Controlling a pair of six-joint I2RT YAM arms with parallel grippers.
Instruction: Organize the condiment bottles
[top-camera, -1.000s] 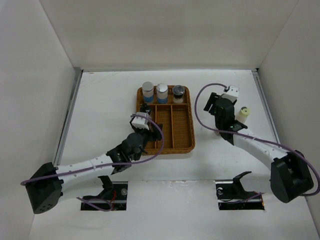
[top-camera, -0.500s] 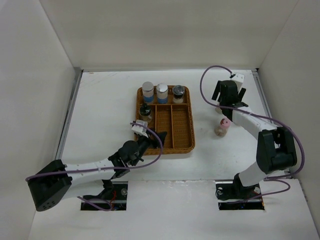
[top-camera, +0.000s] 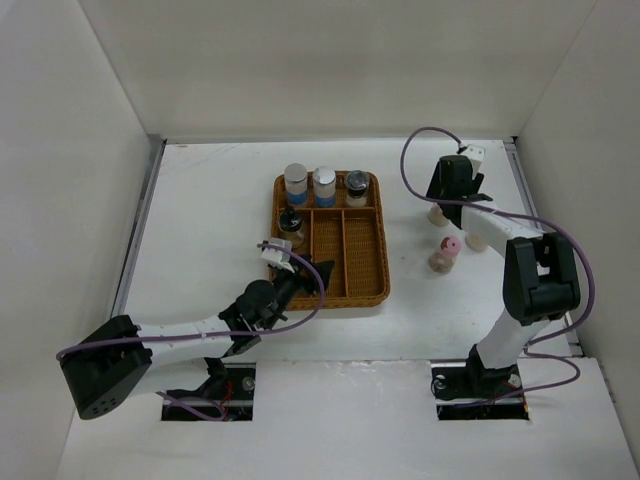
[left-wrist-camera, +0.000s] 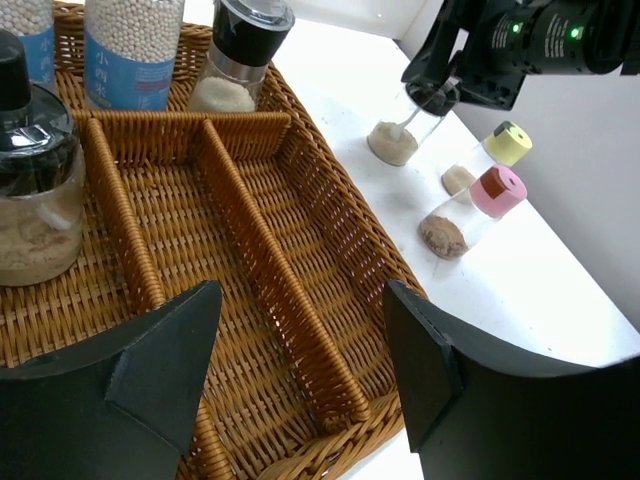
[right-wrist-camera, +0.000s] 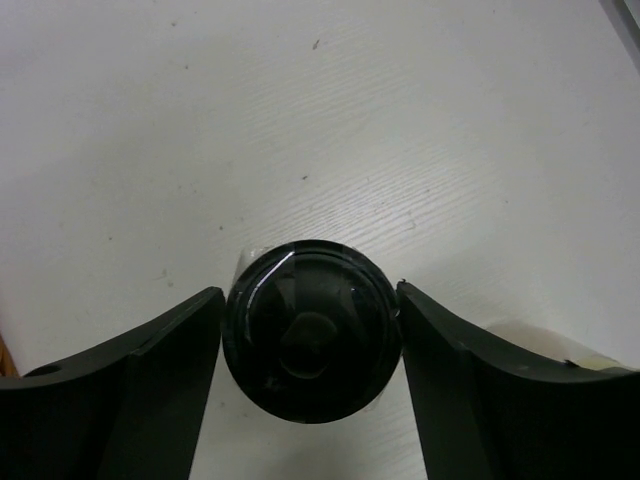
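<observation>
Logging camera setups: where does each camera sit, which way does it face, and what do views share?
Top external: fixed above and behind the bases, looking down at the table; left arm and right arm show.
Left wrist: low over the wicker tray, facing across it rightward; its open fingers at the bottom.
Right wrist: straight down on a dark-lidded jar between its fingers; grip unclear.
Shared: top and left wrist both show the tray and pink-capped jar.
</observation>
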